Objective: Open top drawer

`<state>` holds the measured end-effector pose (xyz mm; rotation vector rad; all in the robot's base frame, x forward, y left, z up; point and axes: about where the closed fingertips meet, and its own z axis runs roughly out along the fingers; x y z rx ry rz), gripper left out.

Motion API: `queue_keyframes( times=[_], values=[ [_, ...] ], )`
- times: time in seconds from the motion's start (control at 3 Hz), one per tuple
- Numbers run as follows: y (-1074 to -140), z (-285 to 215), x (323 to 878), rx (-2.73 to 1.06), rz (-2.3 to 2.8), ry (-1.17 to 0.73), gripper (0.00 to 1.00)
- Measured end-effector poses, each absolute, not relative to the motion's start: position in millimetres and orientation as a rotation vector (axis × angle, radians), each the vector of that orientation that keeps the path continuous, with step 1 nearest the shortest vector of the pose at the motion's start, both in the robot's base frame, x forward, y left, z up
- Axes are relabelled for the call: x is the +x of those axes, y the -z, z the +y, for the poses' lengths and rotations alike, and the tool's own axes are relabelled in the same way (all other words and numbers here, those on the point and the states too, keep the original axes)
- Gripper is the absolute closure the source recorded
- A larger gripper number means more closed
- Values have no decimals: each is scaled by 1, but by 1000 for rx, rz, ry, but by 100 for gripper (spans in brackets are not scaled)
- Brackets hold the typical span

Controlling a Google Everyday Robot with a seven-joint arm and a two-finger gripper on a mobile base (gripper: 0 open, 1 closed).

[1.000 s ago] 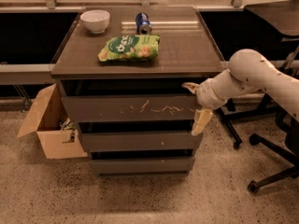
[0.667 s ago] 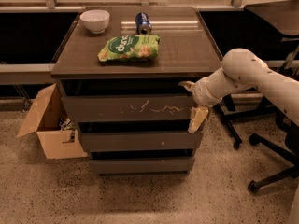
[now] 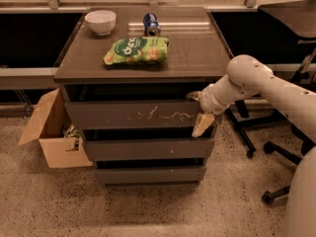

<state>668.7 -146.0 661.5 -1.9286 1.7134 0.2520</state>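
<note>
**Top drawer** [image 3: 118, 115]: uppermost and tallest of three dark-grey handleless fronts, pale scratches across the middle. It sits just under the tabletop [image 3: 197, 58], and appears closed or barely started.

**Gripper** [image 3: 198, 110]: at the right end of the top drawer front. Fingers spread wide: one [image 3: 193, 96] reaches into the dark gap above the front's top edge, the other [image 3: 203, 124] hangs down by the lower right corner. Nothing is held. Judged purpose: with no handle, the top lip is the only purchase, so the upper finger hooks behind it for a pull.

**Arm:** comes in from the right, clear of the cabinet's front.

**Middle drawer** [image 3: 148, 148], **bottom drawer** [image 3: 148, 174]: narrower, unscratched, closed.

**On the tabletop:** white bowl [image 3: 100, 21], blue soda can [image 3: 151, 23] on its side, green snack bag [image 3: 137, 51]. None of them overhangs the drawer.

**Floor, left:** open cardboard box [image 3: 47, 132] beside the cabinet, out of the drawer's path.

**Floor, right:** office chair base [image 3: 256, 142] behind the arm; likely to crowd any retreat.
</note>
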Motion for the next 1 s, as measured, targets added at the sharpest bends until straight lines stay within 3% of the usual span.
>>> queue_keyframes(
  times=[1.0],
  values=[
    [-681, -132, 642, -1942, 1631, -277, 89]
  ],
)
